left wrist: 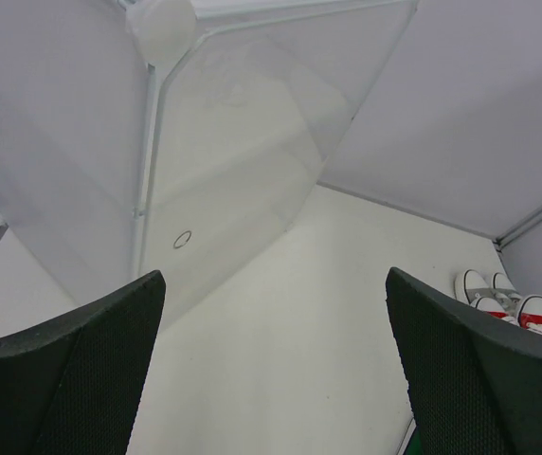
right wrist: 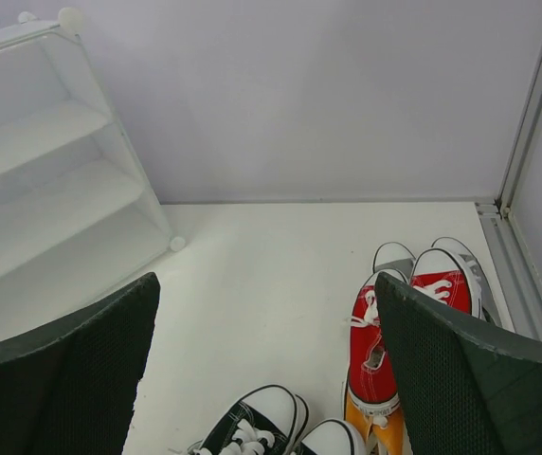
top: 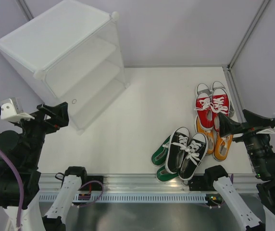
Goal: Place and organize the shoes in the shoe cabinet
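Note:
The white shoe cabinet [top: 65,57] stands tilted at the back left, its three tiers showing through a clear front panel with a small round hole [left wrist: 183,240]. The shoes lie in a heap at the right: a black pair [top: 186,151] on green ones [top: 160,156], and a red pair [top: 213,109] over orange [top: 220,147] and grey [top: 209,88]. My left gripper [top: 63,114] hangs open just in front of the cabinet's lower corner and holds nothing. Beside the red and orange shoes, my right gripper [top: 231,124] is also open and holds nothing. The red shoes [right wrist: 375,351] and black toes [right wrist: 261,417] lie below its fingers [right wrist: 460,379].
A metal rail [top: 147,185] runs along the near table edge between the arm bases. Grey walls close off the back and right, with a metal strip [top: 236,91] along the right wall. White tabletop [top: 142,120] stretches between the cabinet and the shoes.

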Tool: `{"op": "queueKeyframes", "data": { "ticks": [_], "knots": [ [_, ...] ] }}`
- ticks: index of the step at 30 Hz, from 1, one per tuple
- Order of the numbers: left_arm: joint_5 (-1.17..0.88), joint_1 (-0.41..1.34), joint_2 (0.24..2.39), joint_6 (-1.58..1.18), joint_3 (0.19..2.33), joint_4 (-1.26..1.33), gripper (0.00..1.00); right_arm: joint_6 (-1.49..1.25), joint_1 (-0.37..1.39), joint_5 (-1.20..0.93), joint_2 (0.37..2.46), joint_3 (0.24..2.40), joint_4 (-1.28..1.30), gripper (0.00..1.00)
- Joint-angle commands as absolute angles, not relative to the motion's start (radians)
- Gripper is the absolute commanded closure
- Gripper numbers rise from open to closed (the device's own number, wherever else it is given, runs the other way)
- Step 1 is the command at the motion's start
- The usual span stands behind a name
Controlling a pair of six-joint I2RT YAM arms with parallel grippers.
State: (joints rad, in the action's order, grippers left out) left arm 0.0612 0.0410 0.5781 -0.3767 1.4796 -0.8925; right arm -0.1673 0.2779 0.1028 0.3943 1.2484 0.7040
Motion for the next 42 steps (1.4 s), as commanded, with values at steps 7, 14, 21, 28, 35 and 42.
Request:
{"op": "queueKeyframes", "data": {
  "ticks": [7, 14, 21, 28, 35, 42],
  "knots": [
    [0.095, 0.041, 0.732, -0.385, 1.575, -0.953, 0.0, -0.147, 0.293, 0.115, 0.374, 1.244, 0.693, 0.02],
    [0.17, 0.041, 0.845, -0.379, 1.577, -0.913, 0.0, -0.147, 0.302, 0.106, 0.356, 1.213, 0.684, 0.02],
    [0.245, 0.041, 0.902, -0.422, 1.476, -0.821, 0.0, -0.137, 0.322, 0.117, 0.341, 1.183, 0.673, 0.02],
    [0.288, 0.043, 0.92, -0.449, 1.416, -0.755, 0.0, -0.127, 0.344, 0.146, 0.331, 1.167, 0.663, 0.02],
    [0.296, 0.043, 0.948, -0.442, 1.391, -0.718, 0.01, -0.123, 0.356, 0.158, 0.328, 1.158, 0.655, 0.02],
    [0.302, 0.043, 0.946, -0.407, 1.358, -0.649, 0.02, -0.12, 0.357, 0.163, 0.318, 1.154, 0.65, 0.02]
  ]
}}
